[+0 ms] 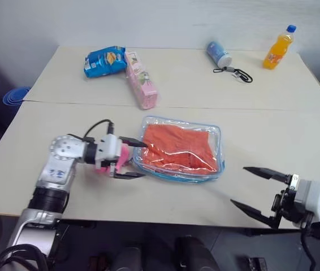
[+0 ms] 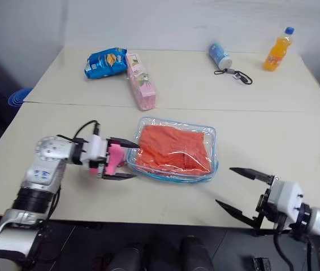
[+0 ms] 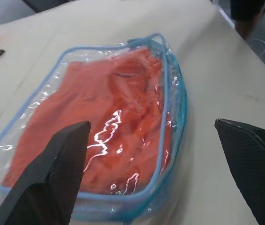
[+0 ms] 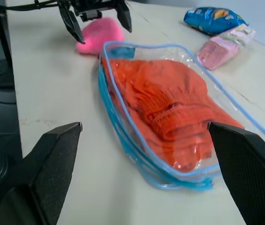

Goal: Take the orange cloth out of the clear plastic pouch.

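Observation:
The clear plastic pouch with light blue edging lies flat in the middle of the table. The orange cloth is folded inside it and takes up most of its space. My left gripper is open at the pouch's left end, the back finger over that end and the front one over the table by the front left corner, pointing across the table to the right. Looking along it, the left wrist view has part of the pouch and the cloth between the open fingers. My right gripper is open near the front edge, apart from the pouch's right end.
A pink plush toy lies under the left gripper beside the pouch. At the back are a blue snack bag, a pink packet, a small can with a strap and an orange drink bottle.

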`<state>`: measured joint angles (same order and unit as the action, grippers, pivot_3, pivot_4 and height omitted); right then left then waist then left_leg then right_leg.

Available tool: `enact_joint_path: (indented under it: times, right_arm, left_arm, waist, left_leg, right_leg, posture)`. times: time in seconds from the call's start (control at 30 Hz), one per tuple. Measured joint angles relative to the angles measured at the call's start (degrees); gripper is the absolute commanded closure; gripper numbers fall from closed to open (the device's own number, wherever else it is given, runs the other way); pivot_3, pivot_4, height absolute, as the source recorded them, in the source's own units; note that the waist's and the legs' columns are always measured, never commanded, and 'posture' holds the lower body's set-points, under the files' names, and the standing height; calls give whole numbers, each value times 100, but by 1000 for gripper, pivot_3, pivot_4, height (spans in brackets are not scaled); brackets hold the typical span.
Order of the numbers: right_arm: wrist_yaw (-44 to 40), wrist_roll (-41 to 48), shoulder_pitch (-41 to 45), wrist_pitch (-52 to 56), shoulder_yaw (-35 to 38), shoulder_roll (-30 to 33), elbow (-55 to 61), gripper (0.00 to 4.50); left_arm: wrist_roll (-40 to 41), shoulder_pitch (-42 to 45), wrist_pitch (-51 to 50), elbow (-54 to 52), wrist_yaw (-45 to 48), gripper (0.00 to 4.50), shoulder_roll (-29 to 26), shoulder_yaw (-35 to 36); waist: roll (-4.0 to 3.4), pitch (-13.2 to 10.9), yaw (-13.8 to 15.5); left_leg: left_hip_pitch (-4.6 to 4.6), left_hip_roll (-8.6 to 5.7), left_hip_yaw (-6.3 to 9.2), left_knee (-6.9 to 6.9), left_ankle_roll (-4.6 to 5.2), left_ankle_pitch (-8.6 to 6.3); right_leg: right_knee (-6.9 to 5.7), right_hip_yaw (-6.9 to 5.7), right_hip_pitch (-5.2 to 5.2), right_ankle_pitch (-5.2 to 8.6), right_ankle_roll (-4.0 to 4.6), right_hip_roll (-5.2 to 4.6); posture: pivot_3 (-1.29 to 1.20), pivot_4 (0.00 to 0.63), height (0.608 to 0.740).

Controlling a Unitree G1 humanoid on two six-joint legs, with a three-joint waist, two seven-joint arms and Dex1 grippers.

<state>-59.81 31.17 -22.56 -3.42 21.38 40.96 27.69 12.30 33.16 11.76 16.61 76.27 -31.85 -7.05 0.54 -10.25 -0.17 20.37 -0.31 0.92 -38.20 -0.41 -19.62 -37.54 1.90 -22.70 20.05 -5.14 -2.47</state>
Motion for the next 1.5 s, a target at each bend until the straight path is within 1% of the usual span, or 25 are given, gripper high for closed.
enact_joint_path:
  times: [0.03,0.13,0.2,0.3,0.43,0.5,0.57,0.63,0.73,0.8,0.93,1.03,1.13,1.2,1.23,1.33,1.43,1.5]
  right_arm:
    - [82,-95,-30,-18,-70,-97,21,0]
    - [254,-258,-1,-28,-163,-188,138,0]
    - [351,-350,46,-39,-242,-235,168,0]
    - [437,-445,45,-42,-297,-285,175,0]
    - [543,-537,40,-57,-300,-349,183,0]
    - [593,-554,45,-57,-302,-357,185,0]
    - [656,-557,82,-45,-341,-361,225,0]
    - [702,-555,92,-30,-373,-365,324,0]
    - [781,-523,97,109,-483,-364,465,0]
    - [815,-490,108,249,-569,-358,579,0]
    - [898,-315,391,832,-1097,-273,1029,0]
    - [1022,-300,745,1296,-1552,-184,1190,0]
    - [1173,-360,895,1505,-1723,-191,1185,0]
    - [1157,-471,873,1477,-1798,-189,1149,0]
    - [1114,-524,811,1452,-1808,-180,1117,0]
    - [1022,-593,610,1322,-1751,-153,1045,0]
    - [932,-597,285,1143,-1452,-144,1034,0]
    - [875,-596,-31,1036,-1216,-129,1034,0]
  left_arm:
    - [-175,133,213,257,-48,27,137,-142]
    - [-445,450,589,843,-222,589,424,-306]
    - [-465,576,736,1049,-224,1141,524,-332]
    - [-560,662,1039,1222,-92,2017,502,-436]
    - [-573,709,1146,1549,2,3307,521,-471]
    - [-500,748,1057,1569,-3,3976,641,-424]
    - [-260,781,729,1526,4,4479,780,-345]
    - [-56,786,403,1417,21,4479,846,-273]
    - [289,792,-581,1033,27,4479,842,-183]
    - [392,800,-1026,880,-35,4479,847,-164]
    - [542,821,-1955,594,-322,4479,904,-74]
    - [560,827,-2429,412,-443,4479,906,-73]
    - [554,824,-2543,347,-436,4479,894,-84]
    - [517,802,-2534,248,-364,4029,813,-153]
    - [461,767,-2447,165,-288,3916,746,-234]
    - [357,594,-2156,94,-139,3005,675,-330]
    - [311,513,-1799,61,-130,2064,716,-332]
    - [306,479,-1657,-4,-137,2064,723,-331]
  waist:
    - [0,0,3]
    - [1,-1,5]
    - [1,-1,4]
    - [1,-1,15]
    - [1,-1,19]
    - [1,-1,20]
    - [1,-1,25]
    - [1,-1,22]
    - [1,-1,19]
    - [1,-1,14]
    - [2,-1,8]
    - [3,-2,10]
    - [3,-2,14]
    - [3,-2,15]
    - [3,-2,18]
    - [3,-2,19]
    - [4,-2,41]
    - [4,-1,48]
  left_leg:
    - [-2,0,0,-1,0,0]
    - [-3,0,-1,-2,1,1]
    - [-5,0,0,-2,0,2]
    - [-5,0,1,-2,-1,2]
    - [-4,-1,1,-3,-1,2]
    - [-4,-1,2,-5,-1,2]
    - [-3,-1,2,-6,0,2]
    - [-3,0,4,-6,0,2]
    - [-3,0,6,-5,-1,2]
    - [-3,0,5,-6,-2,3]
    - [-4,0,9,-8,-5,5]
    - [-3,0,10,-10,-7,6]
    - [-2,0,10,-8,-9,6]
    - [0,0,10,-7,-9,6]
    - [0,-1,9,-7,-8,6]
    - [1,-1,9,-7,-7,5]
    - [1,-1,9,-9,-7,5]
    - [1,-1,9,-8,-7,5]
  right_leg:
    - [-4,0,0,0,0,0]
    - [-8,1,-1,0,0,1]
    - [-10,1,-1,0,0,1]
    - [-9,0,-1,0,0,0]
    - [-9,-1,0,0,0,-1]
    - [-11,-1,0,0,0,-1]
    - [-12,-1,0,0,0,-2]
    - [-12,-1,0,0,0,-2]
    - [-13,-2,0,0,0,-2]
    - [-15,-2,0,0,0,-1]
    - [-18,-2,-1,0,0,0]
    - [-17,-2,-1,0,0,-1]
    - [-14,-3,-2,0,0,-1]
    - [-11,-4,-3,0,0,-1]
    - [-9,-3,-2,0,0,-2]
    - [-8,-3,-2,0,0,-2]
    - [-8,-4,-1,0,0,-2]
    - [-9,-4,0,0,0,-2]
  posture:
    - [0,150,740]
    - [0,150,740]
    - [0,150,740]
    - [0,150,740]
    - [0,150,740]
    - [0,150,740]
    - [0,150,740]
    - [0,150,740]
    - [0,150,740]
    - [0,150,740]
    - [0,150,740]
    - [0,150,740]
    - [0,150,740]
    - [0,150,740]
    - [0,150,740]
    - [0,150,740]
    - [0,150,740]
    - [0,150,740]
